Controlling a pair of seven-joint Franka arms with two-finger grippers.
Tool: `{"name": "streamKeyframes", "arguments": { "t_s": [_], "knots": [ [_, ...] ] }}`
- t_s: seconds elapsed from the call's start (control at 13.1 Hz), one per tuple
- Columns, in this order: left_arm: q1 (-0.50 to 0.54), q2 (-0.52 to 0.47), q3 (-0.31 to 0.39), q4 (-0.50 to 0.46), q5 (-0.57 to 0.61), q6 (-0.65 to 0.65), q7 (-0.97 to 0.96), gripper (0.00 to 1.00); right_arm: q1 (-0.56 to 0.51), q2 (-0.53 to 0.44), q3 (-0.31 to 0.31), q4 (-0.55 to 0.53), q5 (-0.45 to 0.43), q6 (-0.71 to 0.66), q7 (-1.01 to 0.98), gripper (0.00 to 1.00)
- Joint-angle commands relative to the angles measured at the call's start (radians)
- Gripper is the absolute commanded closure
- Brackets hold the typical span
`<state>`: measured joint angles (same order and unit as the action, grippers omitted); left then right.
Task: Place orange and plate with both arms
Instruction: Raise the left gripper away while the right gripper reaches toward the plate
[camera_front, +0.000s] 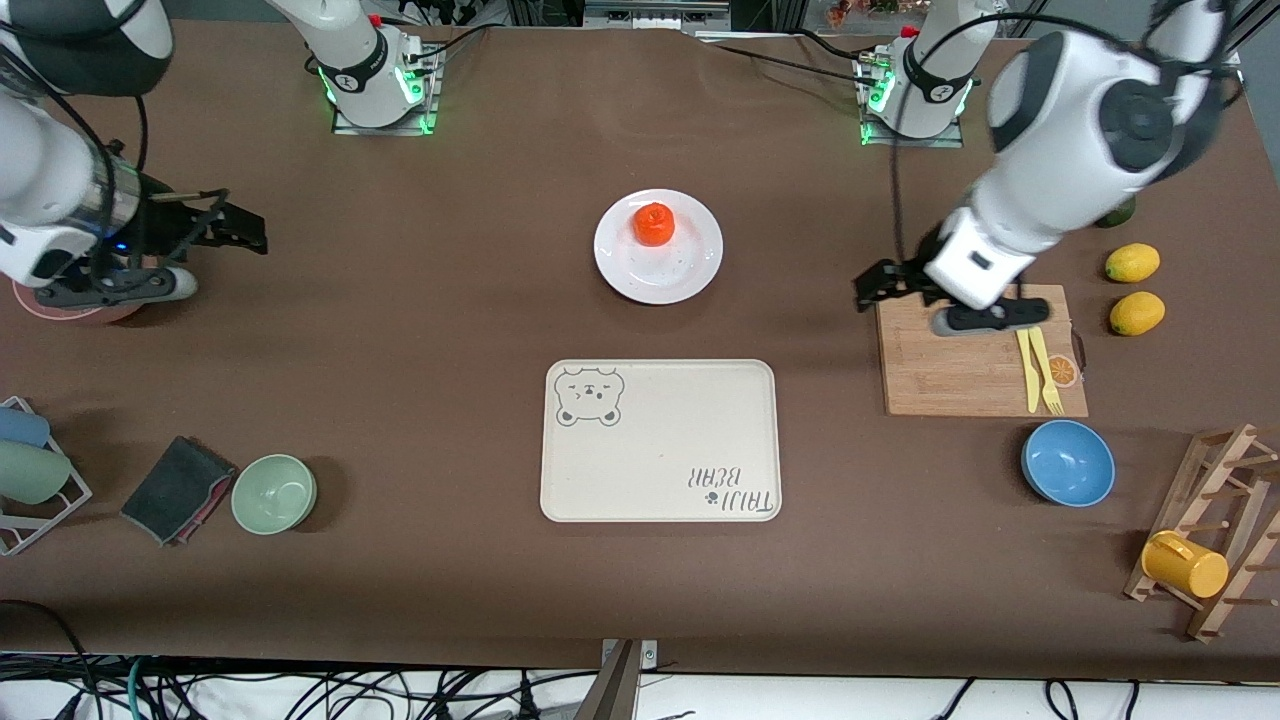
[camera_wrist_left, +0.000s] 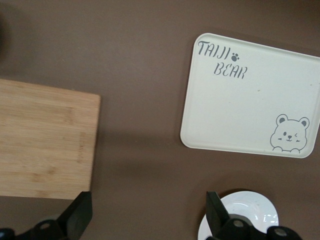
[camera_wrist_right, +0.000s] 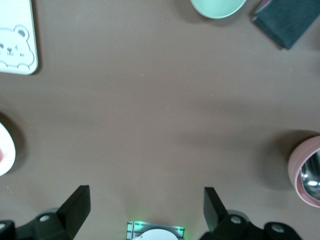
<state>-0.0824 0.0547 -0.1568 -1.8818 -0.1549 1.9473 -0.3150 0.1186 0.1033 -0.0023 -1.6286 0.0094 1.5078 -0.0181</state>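
Note:
The orange (camera_front: 654, 222) sits on the white plate (camera_front: 640, 282) in the middle of the table, farther from the front camera than the cream bear tray (camera_front: 660, 440). My left gripper (camera_front: 872, 288) hangs open and empty over the tabletop, beside the bamboo cutting board (camera_front: 960, 375). In the left wrist view its gripper (camera_wrist_left: 148, 209) frames bare brown cloth, with the plate (camera_wrist_left: 255, 210) showing past one fingertip (camera_wrist_left: 216, 207). My right gripper (camera_front: 243, 229) is open and empty over the table at the right arm's end; in its wrist view the gripper (camera_wrist_right: 145, 204) holds nothing and the plate's rim (camera_wrist_right: 5, 150) shows at the edge.
A yellow knife and fork (camera_front: 1040, 370) lie on the cutting board, two lemons (camera_front: 1133, 288) beside it. A blue bowl (camera_front: 1068, 462) and a mug rack (camera_front: 1210, 540) stand nearer the camera. A green bowl (camera_front: 274, 493), a dark cloth (camera_front: 175, 490) and a pink bowl (camera_wrist_right: 307, 170) lie toward the right arm's end.

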Motion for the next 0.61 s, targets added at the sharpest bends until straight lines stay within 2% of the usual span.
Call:
{"name": "streamKeyframes", "arguments": {
  "t_s": [0.0, 0.15, 0.31, 0.53],
  "knots": [
    [0.003, 0.004, 0.022, 0.116, 0.150, -0.149, 0.097, 0.00, 0.038, 0.019, -0.001, 0.004, 0.001, -0.020, -0.008, 0.00],
    [0.024, 0.002, 0.032, 0.164, 0.178, -0.224, 0.151, 0.00, 0.093, 0.022, 0.001, 0.006, 0.014, -0.046, -0.011, 0.00],
    [0.029, 0.002, 0.078, 0.193, 0.178, -0.257, 0.194, 0.00, 0.160, 0.042, 0.001, 0.015, 0.020, -0.073, 0.000, 0.00],
    [0.029, 0.001, 0.147, 0.254, 0.173, -0.336, 0.312, 0.00, 0.240, 0.088, 0.002, 0.007, 0.092, -0.061, 0.013, 0.00]
  ]
}}
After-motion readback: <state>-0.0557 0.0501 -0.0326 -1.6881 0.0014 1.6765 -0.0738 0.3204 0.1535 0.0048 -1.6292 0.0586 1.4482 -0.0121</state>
